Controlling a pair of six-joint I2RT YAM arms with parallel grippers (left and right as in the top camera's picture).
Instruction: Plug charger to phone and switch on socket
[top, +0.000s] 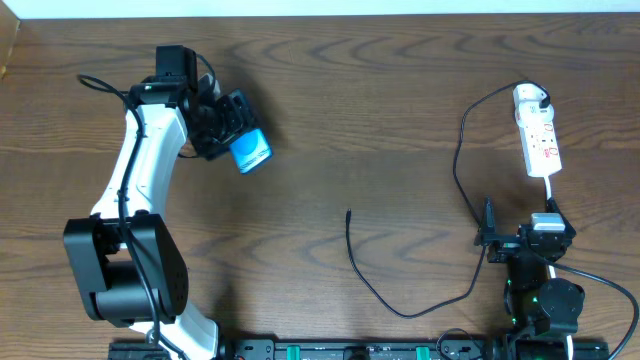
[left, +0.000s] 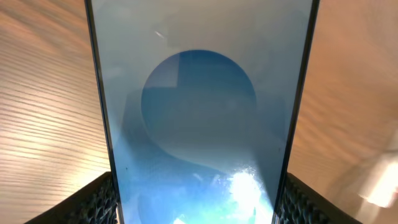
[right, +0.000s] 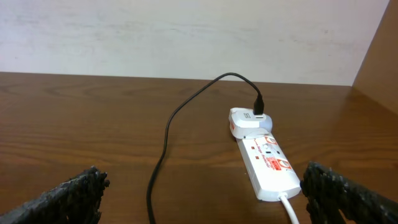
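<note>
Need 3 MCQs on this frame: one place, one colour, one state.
1. Where is the socket?
A) right side of the table
B) centre
C) under the left arm

2. The charger cable is:
A) white
B) black
C) red

3. The phone is:
A) lying flat
B) held in the left hand
C) plugged into the cable

Answers:
1 A, the overhead view shows it near the right edge.
2 B, it is a thin black line in both views.
3 B, the hand clamps its edges, while the plug tip lies loose.
</note>
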